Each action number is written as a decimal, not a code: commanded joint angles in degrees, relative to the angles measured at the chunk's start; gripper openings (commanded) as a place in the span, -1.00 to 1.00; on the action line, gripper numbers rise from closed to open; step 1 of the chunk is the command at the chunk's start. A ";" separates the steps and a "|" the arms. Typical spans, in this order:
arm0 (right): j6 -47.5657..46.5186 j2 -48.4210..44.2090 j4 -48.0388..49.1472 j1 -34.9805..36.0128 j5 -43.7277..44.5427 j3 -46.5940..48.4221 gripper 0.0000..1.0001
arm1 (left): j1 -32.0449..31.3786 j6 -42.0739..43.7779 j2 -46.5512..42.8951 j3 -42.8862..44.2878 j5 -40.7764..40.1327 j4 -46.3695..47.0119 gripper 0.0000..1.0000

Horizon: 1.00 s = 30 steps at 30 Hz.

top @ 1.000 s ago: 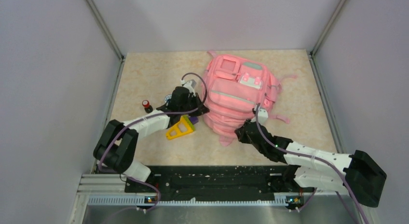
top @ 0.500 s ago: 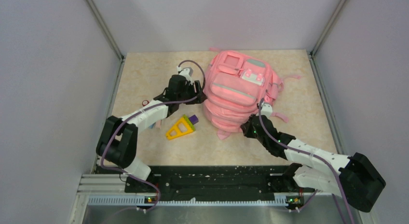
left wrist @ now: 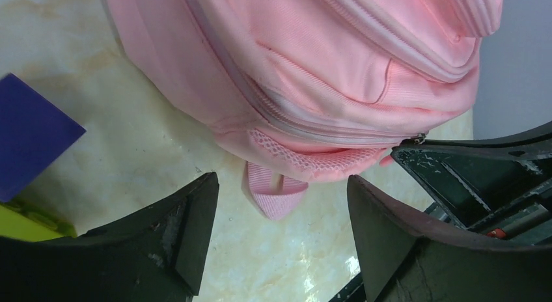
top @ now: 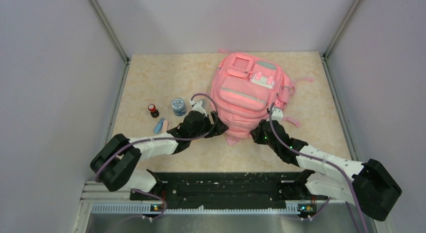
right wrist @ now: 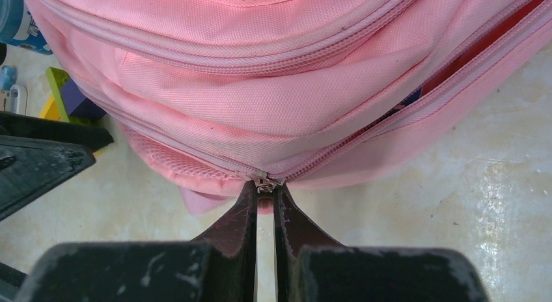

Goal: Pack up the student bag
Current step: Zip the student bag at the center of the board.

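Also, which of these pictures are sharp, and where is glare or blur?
Top view: even light, sharp, only soft shadows on the table. Left wrist view: the bag looks slightly soft; glare on the table between the left fingers. Right wrist view: the bag's weave is crisp, the table shines at right, the right fingers are slightly blurred.

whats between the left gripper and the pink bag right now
Only bare tabletop, plus the bag's own pink loop pointing toward the open left gripper; the left wrist view shows it.

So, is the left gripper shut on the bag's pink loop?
No: the left gripper is open, its fingers wide apart on either side of the student bag's pink loop.
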 commanded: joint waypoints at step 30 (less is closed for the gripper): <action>-2.49 -1.03 -10.30 -6.46 14.15 2.91 -1.00 | -0.14 -3.01 -4.56 -0.37 -11.80 -0.14 -1.00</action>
